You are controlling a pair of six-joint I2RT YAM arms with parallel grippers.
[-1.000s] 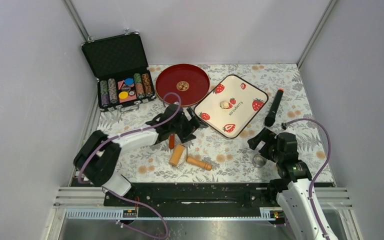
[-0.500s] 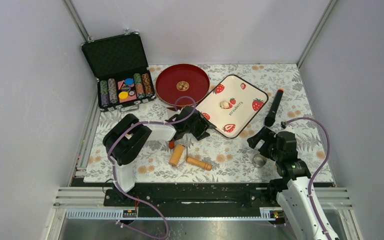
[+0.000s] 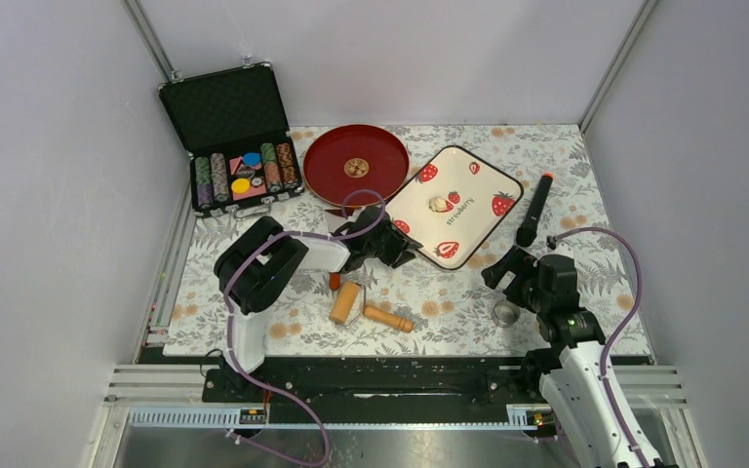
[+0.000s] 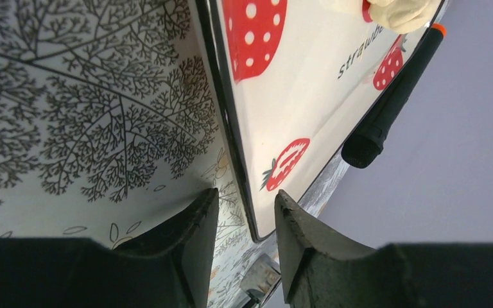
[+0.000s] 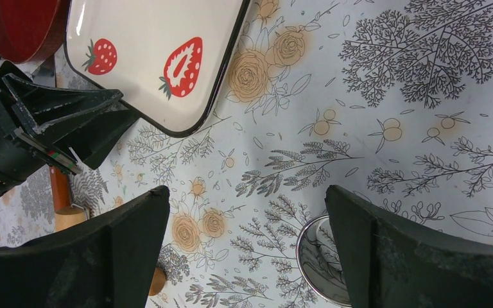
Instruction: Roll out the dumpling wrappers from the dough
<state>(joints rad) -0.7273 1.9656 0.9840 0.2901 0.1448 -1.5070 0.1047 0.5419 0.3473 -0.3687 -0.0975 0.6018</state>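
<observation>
A small pale lump of dough (image 3: 440,205) lies on the strawberry tray (image 3: 471,222); the left wrist view shows the dough (image 4: 401,13) at the top edge. No dumpling wrappers are in view. My left gripper (image 3: 403,249) is at the tray's near-left edge. Up close, the left gripper (image 4: 245,196) has its jaws narrowed either side of the tray's (image 4: 295,96) dark rim, with a gap on each side. My right gripper (image 3: 510,273) hangs wide open over the cloth, beside the metal ring cutter (image 3: 504,313). The right gripper (image 5: 245,191) holds nothing.
A tan wooden roller (image 3: 346,302) with a wooden handle lies on the cloth near the left arm. A red plate (image 3: 327,156) sits behind the tray. A black stick with an orange tip (image 3: 533,210) lies right of the tray. An open chip case (image 3: 234,136) stands back left.
The left arm has folded in and carried its gripper right to the tray's edge, and its jaws have narrowed. The right arm has barely moved.
</observation>
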